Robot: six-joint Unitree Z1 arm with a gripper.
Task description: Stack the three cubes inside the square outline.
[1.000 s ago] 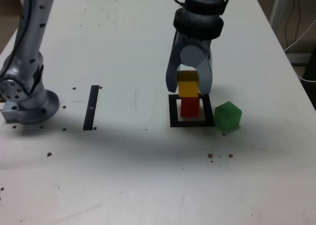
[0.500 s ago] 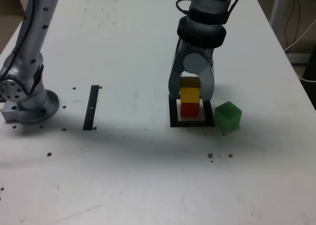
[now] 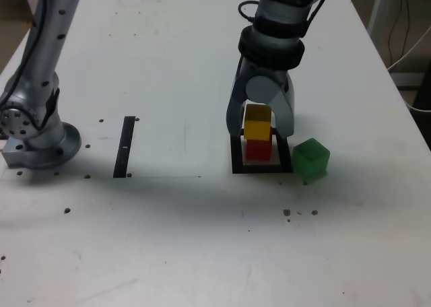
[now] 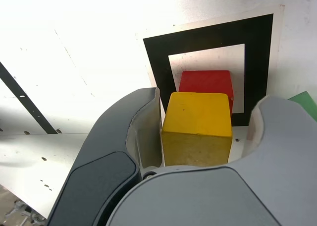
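The yellow cube (image 3: 257, 130) rests on the red cube (image 3: 258, 149), and both stand inside the square outline (image 3: 237, 160). My gripper (image 3: 260, 127) straddles the yellow cube, one finger on each side. In the wrist view the yellow cube (image 4: 198, 127) sits between the jaws of the gripper (image 4: 208, 101) with a clear gap to one finger, above the red cube (image 4: 205, 81) and the square outline (image 4: 158, 57). The jaws are open and hold nothing. The green cube (image 3: 310, 158) lies tilted on the table just outside the outline on the exterior view's right; only its corner (image 4: 303, 98) shows in the wrist view.
A narrow black strip (image 3: 124, 146) lies on the white table at the exterior view's left, near the arm's base (image 3: 37, 135). The table's edge and some cables (image 3: 407, 48) are at the exterior view's right. Small dark specks dot the tabletop.
The gripper came down with the yellow cube and set it on the red one. Its jaws have since spread apart from the yellow cube.
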